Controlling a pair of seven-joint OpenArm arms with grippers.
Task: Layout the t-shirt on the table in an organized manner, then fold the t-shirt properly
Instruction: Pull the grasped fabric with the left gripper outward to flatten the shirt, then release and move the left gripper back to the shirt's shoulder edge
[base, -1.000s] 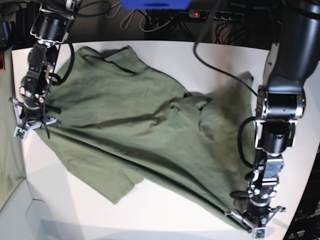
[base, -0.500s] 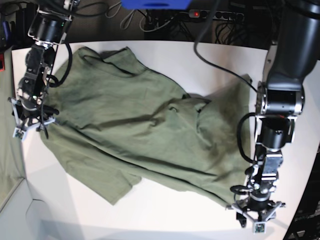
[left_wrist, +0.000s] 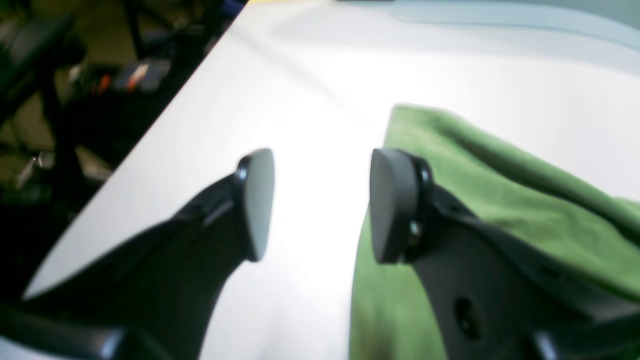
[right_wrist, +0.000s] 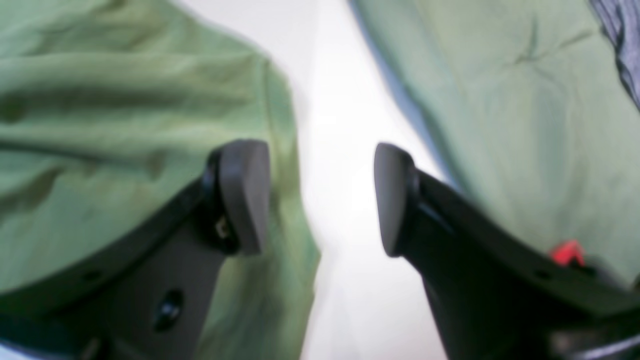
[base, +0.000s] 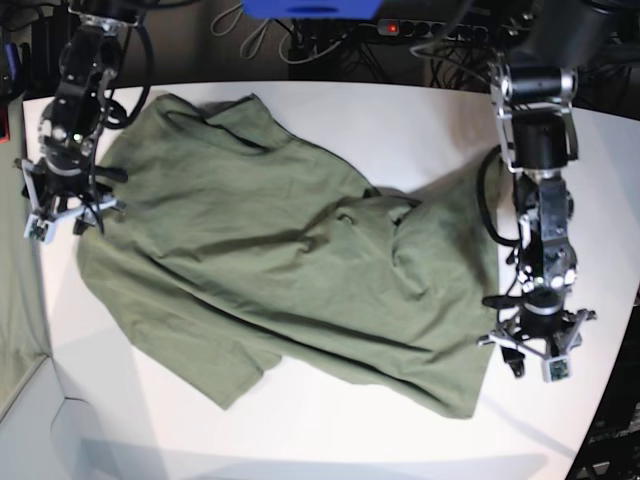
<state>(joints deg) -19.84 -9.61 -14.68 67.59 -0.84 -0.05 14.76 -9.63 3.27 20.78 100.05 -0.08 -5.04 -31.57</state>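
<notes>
The olive-green t-shirt (base: 270, 250) lies rumpled across the white table (base: 400, 125), with one sleeve toward the near edge. My left gripper (base: 537, 347) hangs open at the shirt's right edge. In the left wrist view the left gripper (left_wrist: 322, 205) holds nothing, bare table (left_wrist: 310, 100) shows in the gap, and the t-shirt (left_wrist: 500, 200) lies under the right finger. My right gripper (base: 62, 198) stands open at the shirt's left edge. In the right wrist view the right gripper (right_wrist: 320, 197) is empty and the t-shirt (right_wrist: 125, 125) lies beneath the left finger.
A pale green cloth (right_wrist: 525, 100) hangs beside the table's left edge (base: 12, 300). Cables and a power strip (base: 420, 30) run along the far side. The table's right edge (base: 620, 300) is close to the left arm.
Both grippers opened and let go of the shirt's edges. The right arm rose and both arms moved toward the far side, and the shirt's near right corner dropped flat on the table.
</notes>
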